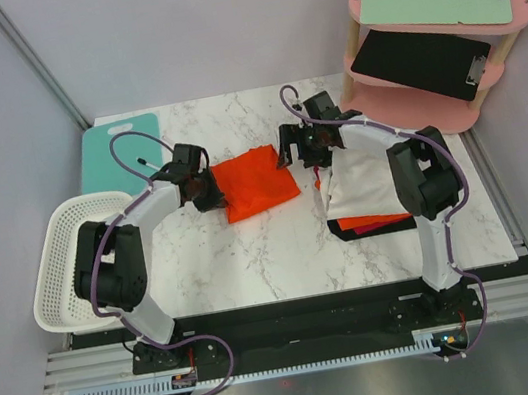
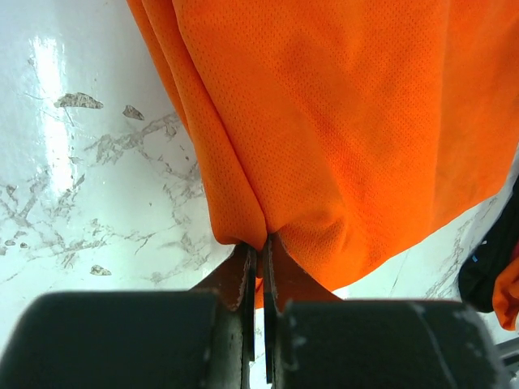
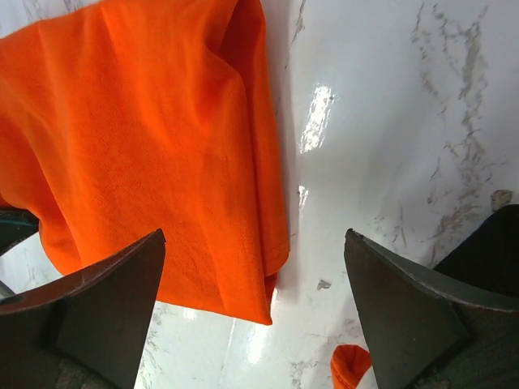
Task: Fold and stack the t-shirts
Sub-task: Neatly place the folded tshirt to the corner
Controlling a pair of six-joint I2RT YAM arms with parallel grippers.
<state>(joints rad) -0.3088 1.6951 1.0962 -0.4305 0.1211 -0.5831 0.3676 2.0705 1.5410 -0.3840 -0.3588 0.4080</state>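
Top external view, sweeping from the left: a white basket [image 1: 71, 255] hangs over the left edge of the marble worktop [image 1: 254, 260], and a teal board [image 1: 120, 156] lies at the far left corner. Next along, the left arm [image 1: 136, 221] reaches in toward the middle, and the left gripper [image 1: 204, 189] is right at the left edge of the t-shirt [image 1: 256, 180]. That t-shirt, bright orange-red, lies as a rough folded rectangle around the middle of the worktop, a little toward the far edge and slightly skewed.

Over to the left wrist camera: the two fingers are pressed together with only a sliver between them. A pinch of the orange cloth is caught right at the tips, and the fabric gathers into folds where it meets them. So that's a closed grip on the shirt's edge, with marble showing off to the side.

On the shirt's other side, the right gripper [image 1: 294, 147] sits by its far right corner. Right wrist camera: the fingers are spread wide, one over the orange cloth and the other over bare marble, with the shirt's edge below the gap. Nothing held there.

Further right, a white cloth sheet [image 1: 364, 186] lies near the right edge. An orange-red strip [image 1: 374, 220] and a black layer [image 1: 343, 233] poke out beneath its near side; what those are I cannot tell. At the far right corner stands a pink shelf [image 1: 433, 115].
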